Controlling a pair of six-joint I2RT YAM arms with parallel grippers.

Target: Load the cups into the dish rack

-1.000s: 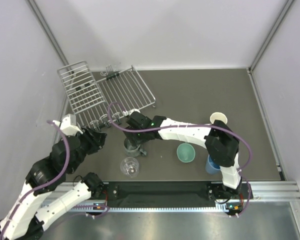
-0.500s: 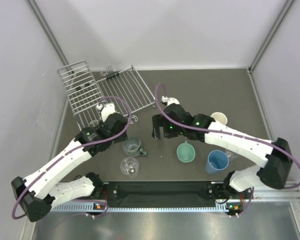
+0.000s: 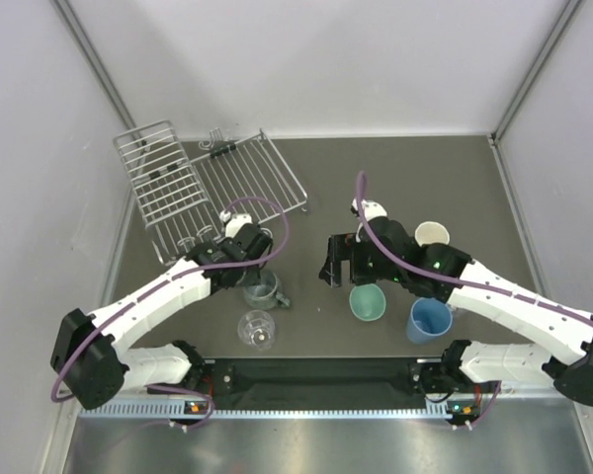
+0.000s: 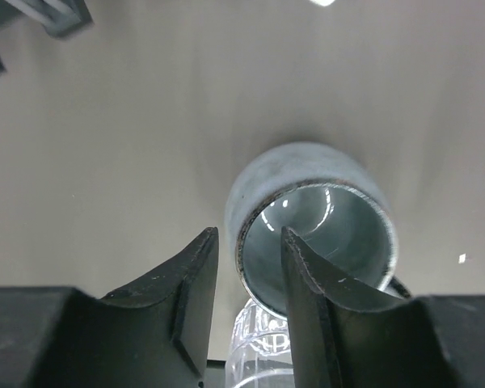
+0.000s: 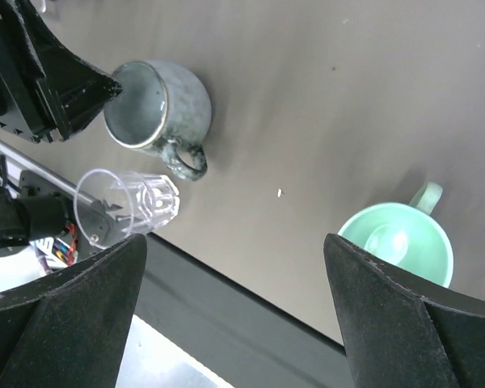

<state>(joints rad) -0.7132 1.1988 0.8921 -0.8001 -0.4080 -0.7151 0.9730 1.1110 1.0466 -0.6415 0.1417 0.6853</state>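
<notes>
Grey-teal mug (image 3: 263, 291) stands mouth-up, rim between barely parted left jaws; right jaws wide, empty

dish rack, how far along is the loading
None done: no cup sits on the dish rack. In hand: fingers of the left gripper straddle the grey-teal mug rim, not yet shut. Left: that mug, mint-green mug, blue tumbler, cream cup, clear glass.

No legible text, label, brand or number in any view. The grey-teal mug (image 5: 158, 105), mint-green mug (image 5: 396, 246), blue tumbler (image 3: 430, 318) and dish rack (image 3: 168, 188) show plain, unmarked surfaces.
</notes>
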